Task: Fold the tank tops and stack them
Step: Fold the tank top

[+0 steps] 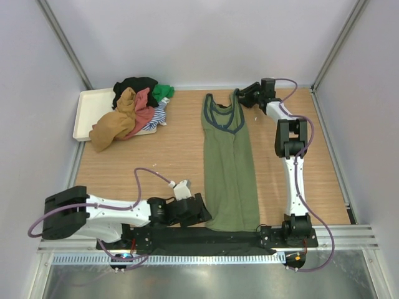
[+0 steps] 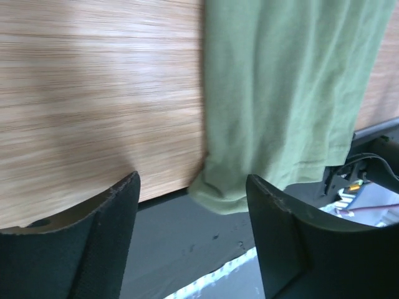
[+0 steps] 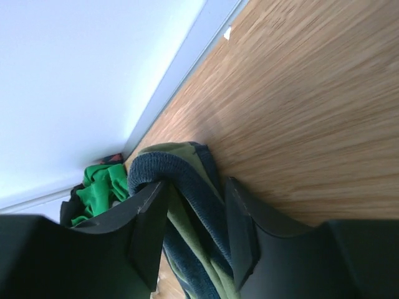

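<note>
An olive green tank top with navy trim lies lengthwise on the wooden table, straps at the far end and hem at the near edge. My left gripper is open just beside the hem's near-left corner. In the left wrist view the left gripper holds nothing, and the green hem lies just ahead of its fingers. My right gripper is at the far strap. In the right wrist view the right gripper has its jaws parted, with the navy-trimmed strap lying loosely between them.
A heap of other tank tops, mustard, red, black, green and striped, spills over a cream tray at the far left. The green one shows by the back wall. A black mat edges the table's near side.
</note>
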Robot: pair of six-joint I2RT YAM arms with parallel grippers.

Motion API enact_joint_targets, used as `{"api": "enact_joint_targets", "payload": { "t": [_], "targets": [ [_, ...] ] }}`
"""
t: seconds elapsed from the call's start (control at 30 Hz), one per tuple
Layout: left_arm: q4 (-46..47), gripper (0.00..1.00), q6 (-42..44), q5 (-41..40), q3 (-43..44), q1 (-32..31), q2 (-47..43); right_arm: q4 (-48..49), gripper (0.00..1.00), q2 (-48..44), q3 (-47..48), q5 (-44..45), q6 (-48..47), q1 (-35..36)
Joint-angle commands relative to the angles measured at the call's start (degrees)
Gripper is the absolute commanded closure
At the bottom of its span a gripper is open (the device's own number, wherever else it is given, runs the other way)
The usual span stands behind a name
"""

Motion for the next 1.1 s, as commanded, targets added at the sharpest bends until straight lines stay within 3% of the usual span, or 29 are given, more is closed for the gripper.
{"api": "enact_joint_targets", "payload": {
  "t": [0.0, 0.2, 0.33, 0.47, 0.63, 0.77, 0.97, 1.07],
  "targets": [
    [-10.0, 0.29, 0.6, -5.4, -1.5, 0.5, -4.3, -5.8, 0.52, -4.8, 1.1, 1.8, -5.9, -0.4],
    [-10.3, 0.29, 8.5, -2.9, -3.3, 9.8, -15.3, -8.2, 0.46, -16.8, -8.8, 9.4, -14.2, -0.4],
    [-10.6, 0.28, 19.0, 1.9, -0.5, 20.1, -17.7, -9.8, 0.32, -24.3, -16.8, 10.6, -20.1, -0.3],
    [-8.0, 0.23, 26.0, 5.5, 3.6, 29.3, -15.7, -7.8, 0.35, -34.9, -30.3, 7.8, -23.9, -0.4],
    [1.2, 0.24, 30.2, 17.7, 9.0, 37.2, -3.3, -8.0, 0.43, -45.5, -49.0, 3.9, -27.4, -0.3],
    [8.8, 0.27, 30.4, 25.6, 13.5, 43.2, 7.1, -9.0, 0.44, -51.3, -57.7, 2.4, -31.5, -0.3],
    [8.2, 0.26, 33.6, 25.4, 25.7, 43.5, 20.3, -13.9, 0.41, -56.8, -65.0, 7.4, -36.1, 0.4],
    [7.6, 0.32, 34.4, 24.7, 30.9, 43.5, 24.7, -14.0, 0.4, -57.6, -66.5, 9.0, -36.4, 1.1]
  ]
}}
